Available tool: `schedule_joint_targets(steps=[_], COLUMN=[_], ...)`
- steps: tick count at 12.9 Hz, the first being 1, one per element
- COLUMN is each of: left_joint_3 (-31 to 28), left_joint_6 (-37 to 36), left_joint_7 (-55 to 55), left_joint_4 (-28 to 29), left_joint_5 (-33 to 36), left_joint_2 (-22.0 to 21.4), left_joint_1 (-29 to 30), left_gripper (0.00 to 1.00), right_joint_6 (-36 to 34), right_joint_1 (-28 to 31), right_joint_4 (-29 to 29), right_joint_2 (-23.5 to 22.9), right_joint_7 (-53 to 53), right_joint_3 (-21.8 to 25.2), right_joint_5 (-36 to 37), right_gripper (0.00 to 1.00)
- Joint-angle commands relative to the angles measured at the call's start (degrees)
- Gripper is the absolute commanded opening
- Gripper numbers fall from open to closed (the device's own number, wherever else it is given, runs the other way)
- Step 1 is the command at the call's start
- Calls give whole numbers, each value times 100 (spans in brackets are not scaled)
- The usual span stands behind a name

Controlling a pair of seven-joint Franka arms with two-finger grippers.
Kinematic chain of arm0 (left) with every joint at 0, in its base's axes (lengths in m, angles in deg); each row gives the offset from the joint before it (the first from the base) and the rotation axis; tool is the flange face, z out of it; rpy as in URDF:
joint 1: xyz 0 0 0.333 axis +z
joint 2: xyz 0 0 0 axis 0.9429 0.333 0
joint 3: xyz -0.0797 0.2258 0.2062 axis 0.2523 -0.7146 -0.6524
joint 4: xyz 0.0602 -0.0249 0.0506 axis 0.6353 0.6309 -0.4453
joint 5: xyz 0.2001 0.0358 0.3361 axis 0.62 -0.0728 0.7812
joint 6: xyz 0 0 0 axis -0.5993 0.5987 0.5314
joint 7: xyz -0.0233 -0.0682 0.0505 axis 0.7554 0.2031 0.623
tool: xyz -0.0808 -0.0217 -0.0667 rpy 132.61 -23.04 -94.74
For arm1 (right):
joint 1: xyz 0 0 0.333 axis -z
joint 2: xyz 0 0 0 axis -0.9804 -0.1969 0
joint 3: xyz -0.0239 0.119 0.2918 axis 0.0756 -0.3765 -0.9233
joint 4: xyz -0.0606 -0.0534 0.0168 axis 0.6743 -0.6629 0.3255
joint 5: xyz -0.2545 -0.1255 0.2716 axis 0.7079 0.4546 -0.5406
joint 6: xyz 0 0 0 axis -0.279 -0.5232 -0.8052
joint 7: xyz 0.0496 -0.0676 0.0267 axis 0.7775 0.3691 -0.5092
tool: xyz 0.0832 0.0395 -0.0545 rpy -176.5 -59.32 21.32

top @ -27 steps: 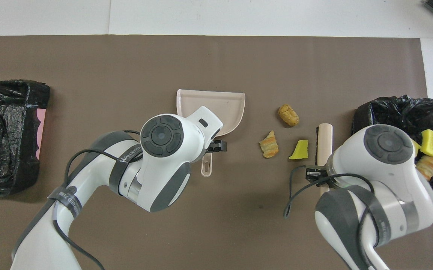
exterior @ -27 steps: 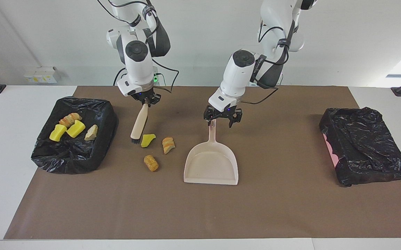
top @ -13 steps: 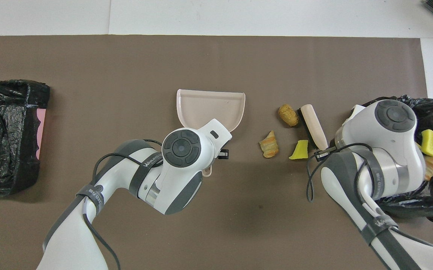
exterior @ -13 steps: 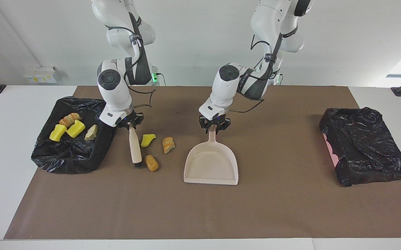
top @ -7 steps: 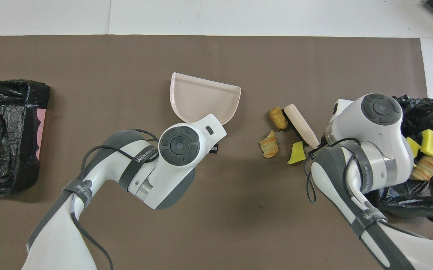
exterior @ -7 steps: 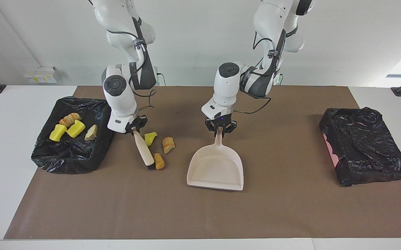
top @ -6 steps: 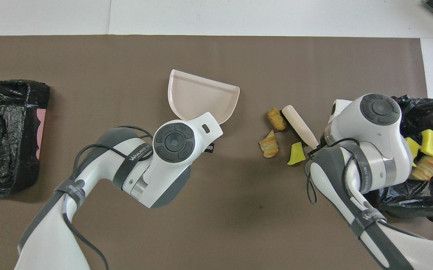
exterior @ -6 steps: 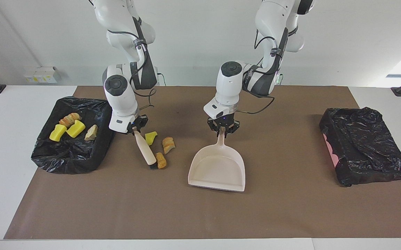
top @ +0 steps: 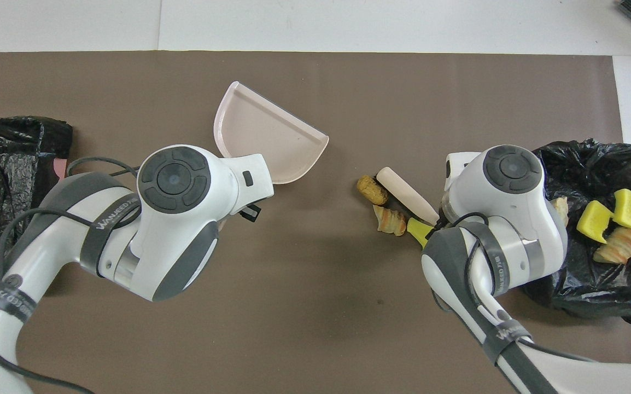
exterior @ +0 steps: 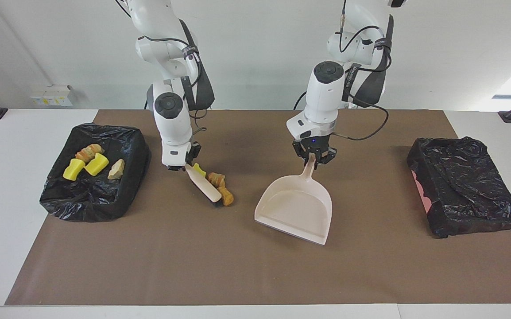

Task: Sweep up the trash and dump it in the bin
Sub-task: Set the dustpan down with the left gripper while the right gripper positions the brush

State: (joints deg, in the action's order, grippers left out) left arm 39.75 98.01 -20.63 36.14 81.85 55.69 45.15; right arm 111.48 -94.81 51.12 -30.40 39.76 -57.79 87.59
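Sponge and bread scraps: three pieces of trash lie loose on the brown worktop (exterior: pixel 255 274) — a yellow sponge chunk (exterior: pixel 199 169), a striped bread lump (exterior: pixel 216 178) and a brown bread lump (exterior: pixel 226 196); they sit touching or just beside one another along the brush.
Trash already binned: four more scraps (exterior: pixel 91 163) rest in the black-lined bin (exterior: pixel 88 201) at the right arm's end of the worktop.
Handling: the scraps look light and soft, likely to roll or skid ahead of the bristles; they are better pushed as a cluster than picked up.
Brush: a beige-handled brush (exterior: pixel 203 184) slants down to the worktop, its dark bristle end beside the brown lump.
Right pincer: the right pincer (exterior: pixel 183 165) is clamped tight on the top of the brush handle, over the yellow chunk.
Dustpan: the beige dustpan (exterior: pixel 294 209) looks stiff, smooth plastic, its mouth angled and no scrap inside; it stands well apart from the scraps, toward the left arm's end.
Left pincer: the left pincer (exterior: pixel 313 158) is pinching the end of the dustpan handle, the sensible hold for tipping.
Second bin: another black-lined bin (exterior: pixel 463 186) sits at the left arm's end.
Risk: a quick stroke could scatter the lumps past the pan's mouth.
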Motion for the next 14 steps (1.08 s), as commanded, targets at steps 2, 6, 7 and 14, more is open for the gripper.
schedule_joint_targets(steps=[2,6,7,14], left_joint_3=[54,46,46,63], left_joint_6=[-331,-314,-314,519], left_joint_7=[-1936,-4187,-4313,-4438], left_joint_4=[404,1258,1293,1751], left_joint_5=[88,-18,-18,-659], left_joint_2=[-333,-825,-825,-598], left_joint_1=[315,623,667,397], left_gripper=[0,0,0,0], right_joint_6=[-124,-133,-168,-1038], right_joint_1=[-501,-634,-599,726], right_joint_4=[41,-170,-214,-584], right_joint_2=[201,140,140,175], right_joint_7=[-221,-213,-204,191], right_joint_3=[-43,-87,-87,-8], right_joint_5=[-176,-712,-712,-704], right_gripper=[0,0,0,0])
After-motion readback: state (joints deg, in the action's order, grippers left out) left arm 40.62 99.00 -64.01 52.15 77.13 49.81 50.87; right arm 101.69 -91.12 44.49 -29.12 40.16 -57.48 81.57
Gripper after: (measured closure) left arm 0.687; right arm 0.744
